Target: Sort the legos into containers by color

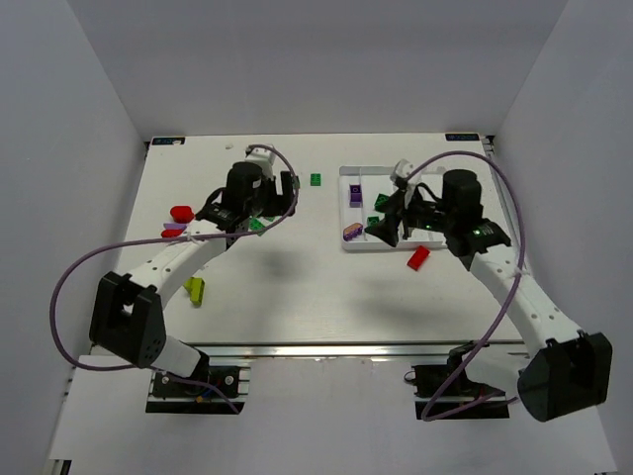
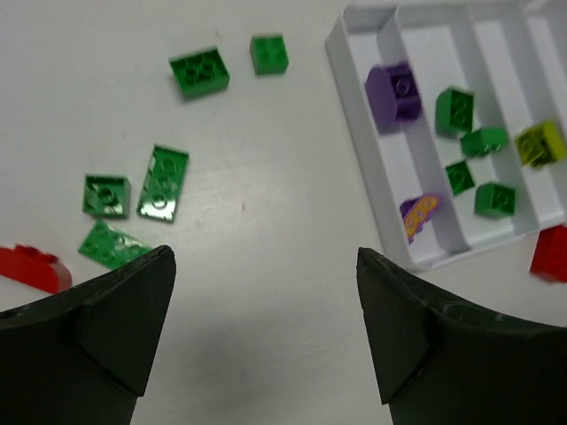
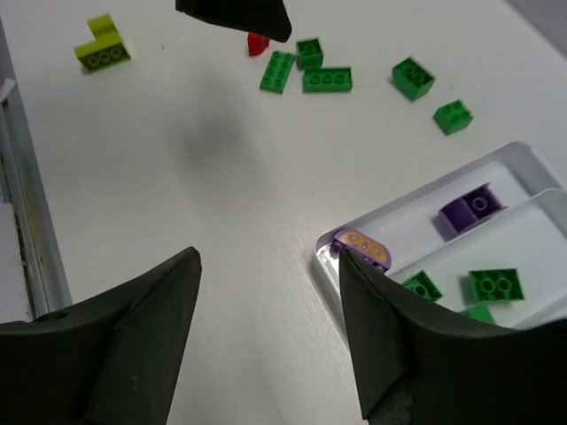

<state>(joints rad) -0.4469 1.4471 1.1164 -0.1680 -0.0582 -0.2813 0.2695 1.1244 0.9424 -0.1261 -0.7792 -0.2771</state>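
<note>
The left gripper (image 2: 264,257) and right gripper (image 3: 269,257) hung spread and empty; the tray (image 2: 356,133) held a few sorted legos (image 2: 454,111), while green bricks (image 2: 162,181), red bricks (image 1: 181,213) and a yellow-green brick (image 3: 104,49) lay unsorted.

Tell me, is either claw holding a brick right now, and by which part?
Nothing is held: the left gripper and the right gripper both stand open above the table, with no brick in either.

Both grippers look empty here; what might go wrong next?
Three green bricks lie bunched ahead of the left gripper; closing on one may shove its neighbours. A red brick lies just outside the tray, close to the right gripper; a careless move might knock it away.
</note>
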